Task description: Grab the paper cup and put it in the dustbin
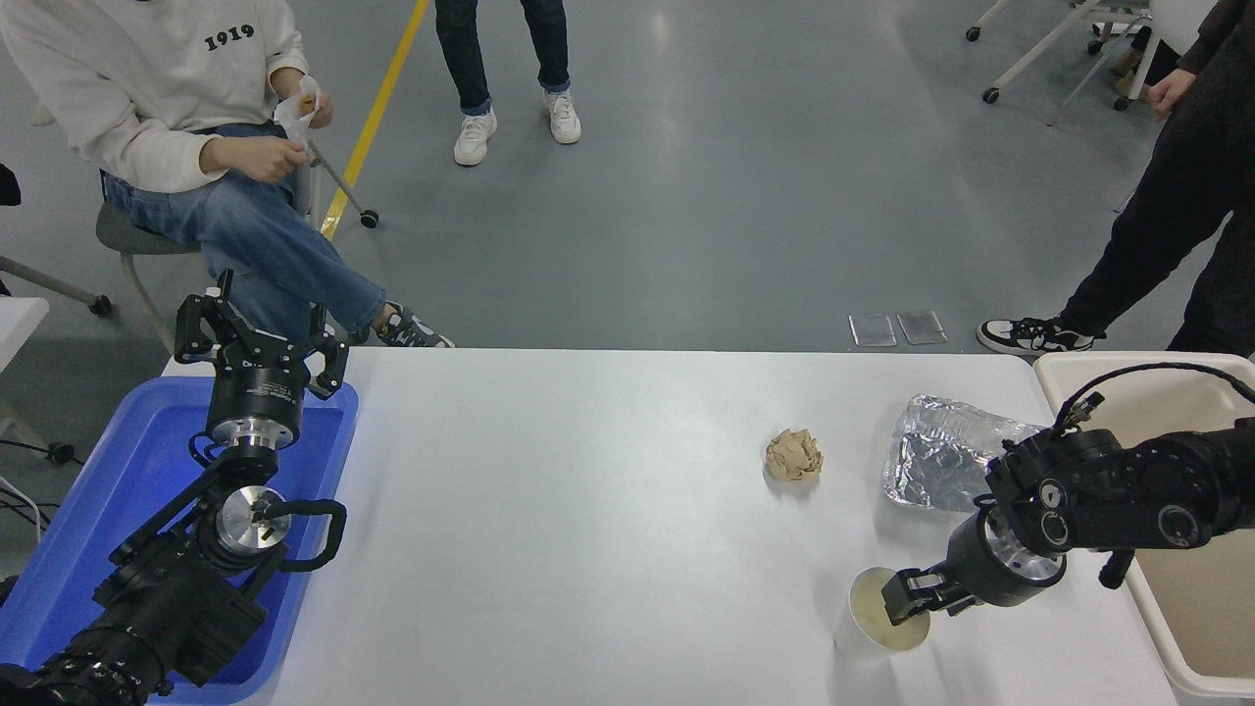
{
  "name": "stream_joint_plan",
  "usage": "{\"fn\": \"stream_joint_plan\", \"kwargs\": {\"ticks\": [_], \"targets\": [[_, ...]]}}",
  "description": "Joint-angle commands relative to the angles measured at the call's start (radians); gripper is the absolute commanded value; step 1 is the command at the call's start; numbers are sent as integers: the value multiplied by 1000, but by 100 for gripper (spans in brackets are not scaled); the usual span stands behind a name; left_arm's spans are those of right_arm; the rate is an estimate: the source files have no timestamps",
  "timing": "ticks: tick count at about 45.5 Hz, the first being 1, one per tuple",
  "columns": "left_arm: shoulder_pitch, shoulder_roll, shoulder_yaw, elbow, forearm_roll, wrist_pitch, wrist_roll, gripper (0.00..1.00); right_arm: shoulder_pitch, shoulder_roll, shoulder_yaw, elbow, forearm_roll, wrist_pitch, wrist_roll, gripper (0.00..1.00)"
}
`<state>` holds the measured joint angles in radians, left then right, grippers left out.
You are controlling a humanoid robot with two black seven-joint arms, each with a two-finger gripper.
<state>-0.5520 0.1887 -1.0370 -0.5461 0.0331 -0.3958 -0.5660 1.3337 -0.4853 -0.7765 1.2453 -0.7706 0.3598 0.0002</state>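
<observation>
The paper cup stands upright on the white table near its front right, its cream inside showing. My right gripper comes in from the right and sits at the cup's right rim, its fingers closed across the rim with one finger inside the cup. The beige dustbin stands at the table's right edge, beneath my right arm, open at the top. My left gripper is parked at the lower left over a blue tray, open and empty.
A crumpled tan paper ball lies mid-table. A crinkled silver foil tray lies behind the cup, beside the bin. The blue tray is at the left. A seated person and two standing people are beyond the far edge.
</observation>
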Motion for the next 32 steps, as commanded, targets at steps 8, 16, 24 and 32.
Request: {"fn": "stream_joint_plan", "kwargs": {"ticks": [8, 16, 24, 32], "targets": [[0, 0, 0, 0, 1, 0, 0, 99, 27, -9, -9, 0, 2, 2, 4, 0], [0, 0, 0, 0, 1, 0, 0, 99, 133, -73, -39, 80, 10, 19, 3, 0], [0, 0, 0, 0, 1, 0, 0, 99, 477, -191, -217, 298, 19, 71, 4, 0], [0, 0, 0, 0, 1, 0, 1, 99, 798, -193, -395, 358, 54, 185, 21, 0]]}}
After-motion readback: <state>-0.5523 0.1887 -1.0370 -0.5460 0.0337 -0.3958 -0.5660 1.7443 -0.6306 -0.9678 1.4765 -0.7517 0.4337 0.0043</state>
